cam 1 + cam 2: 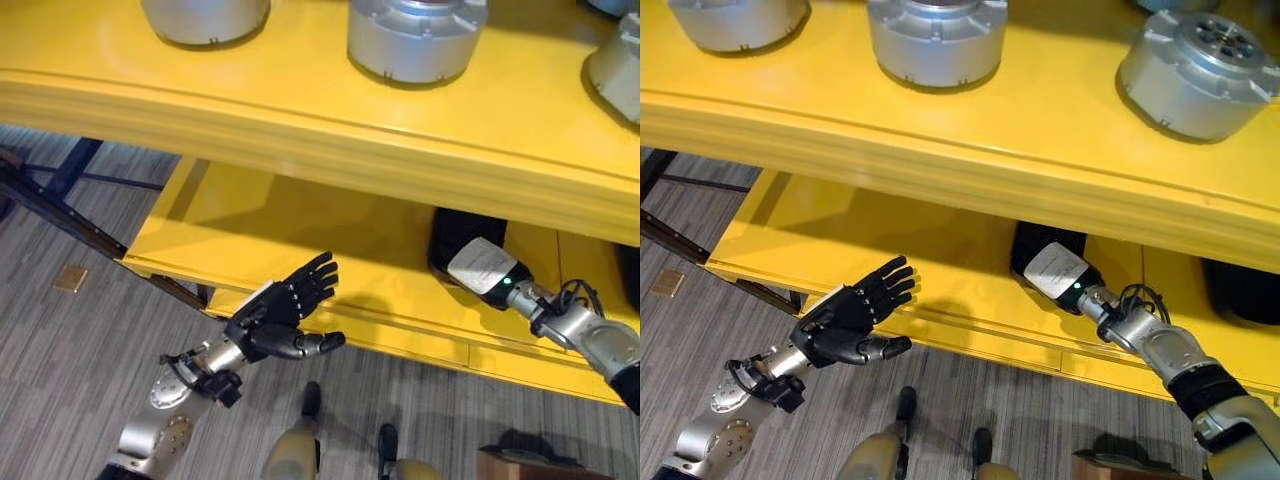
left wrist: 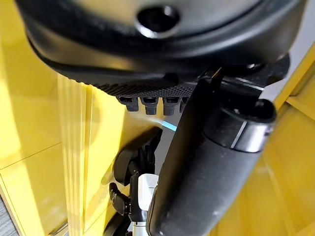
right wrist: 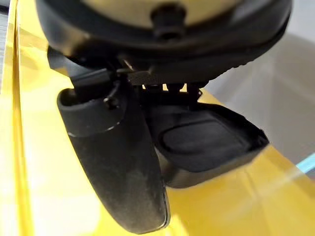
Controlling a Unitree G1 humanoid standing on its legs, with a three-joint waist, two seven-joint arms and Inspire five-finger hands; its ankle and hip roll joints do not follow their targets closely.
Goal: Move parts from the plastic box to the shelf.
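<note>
I see my left hand (image 1: 845, 318) hanging spread wide and empty just in front of the lower shelf (image 1: 940, 270). My right hand (image 1: 1045, 250) reaches in under the top shelf (image 1: 1040, 150), over the lower shelf, against a black part (image 3: 206, 142); I cannot tell whether its fingers grip it. At least four round silver parts (image 1: 937, 40) stand on the top shelf.
</note>
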